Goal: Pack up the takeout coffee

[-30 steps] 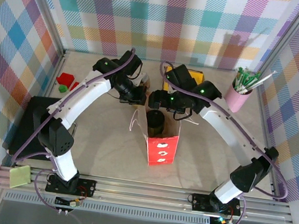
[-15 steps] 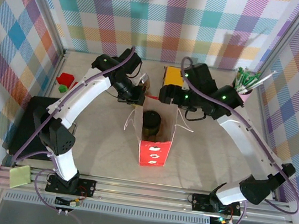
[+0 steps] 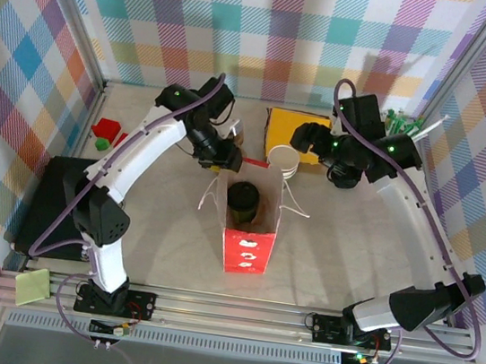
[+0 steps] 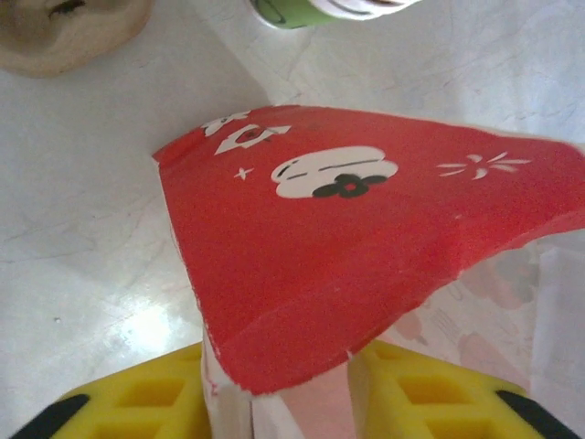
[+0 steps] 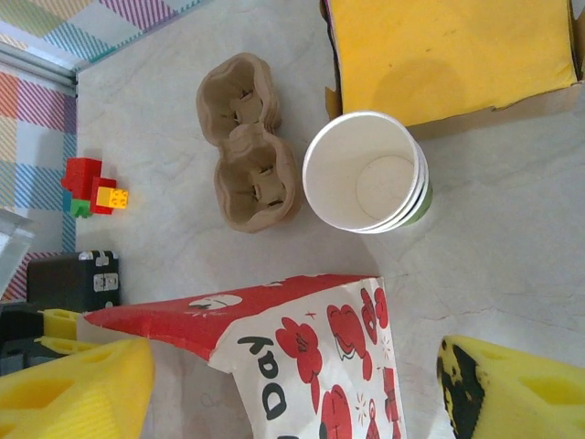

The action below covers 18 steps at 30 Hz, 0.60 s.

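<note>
At the middle of the pale worktop (image 3: 152, 251) stands the red paper bag with white prints (image 3: 250, 246), upright and open at the top. The takeout coffee (image 3: 242, 198), a small paper cup seen from above as a dark round, sits inside the bag toward its far wall. The packing isn't done yet: a second dark round cup still stands outside the bag, under the right arm.

The left jaws are at the bag's far rim. In the left wrist view their yellow fingers (image 4: 137, 402) stand partly apart with the red rim between them, loose about it rather than pinching. The right jaws are spread wide and empty. Their yellow fingers (image 5: 73, 384) hang above the worktop beyond the bag, near the stack of white-rimmed paper cups (image 5: 366, 174), the brown moulded-pulp cup carrier (image 5: 247, 142) and the yellow-lined cardboard box (image 5: 448, 55).

To let go of the bag cleanly, the left jaws should open far enough that neither pad drags on the paper. They should then leave upward and away from the rim, not sideways, because a light bag with a cup standing in it would likely tip or crease if tugged. The right arm should pass high over the stack of cups, which a low sweep could knock over.
</note>
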Each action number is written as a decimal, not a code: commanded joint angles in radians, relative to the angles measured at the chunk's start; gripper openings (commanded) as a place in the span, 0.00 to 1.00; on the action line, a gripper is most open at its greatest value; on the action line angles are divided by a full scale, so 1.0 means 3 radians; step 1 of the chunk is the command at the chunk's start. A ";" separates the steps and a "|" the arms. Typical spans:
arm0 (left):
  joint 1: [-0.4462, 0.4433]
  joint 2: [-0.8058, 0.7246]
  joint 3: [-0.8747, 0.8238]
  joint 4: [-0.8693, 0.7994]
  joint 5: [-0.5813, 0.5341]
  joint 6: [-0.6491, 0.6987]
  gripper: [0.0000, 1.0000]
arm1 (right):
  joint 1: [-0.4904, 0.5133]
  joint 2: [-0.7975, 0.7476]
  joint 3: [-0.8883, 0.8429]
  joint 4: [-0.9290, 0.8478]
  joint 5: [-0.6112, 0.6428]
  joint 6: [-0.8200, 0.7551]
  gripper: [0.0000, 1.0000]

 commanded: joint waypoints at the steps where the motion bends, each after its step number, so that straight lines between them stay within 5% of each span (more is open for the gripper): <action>1: -0.0019 0.0050 0.0353 -0.0255 -0.0038 -0.0003 0.42 | -0.0088 0.0128 0.0090 0.0022 -0.0214 -0.0109 0.81; 10: -0.0019 -0.0020 0.0729 -0.0421 -0.0241 -0.0120 0.47 | -0.0408 0.0345 0.0138 0.0123 -0.0645 -0.0176 0.81; 18: -0.0014 -0.0244 0.0268 -0.0275 -0.0348 -0.0195 0.47 | -0.0580 0.0394 0.0018 0.0219 -0.0775 -0.0289 0.81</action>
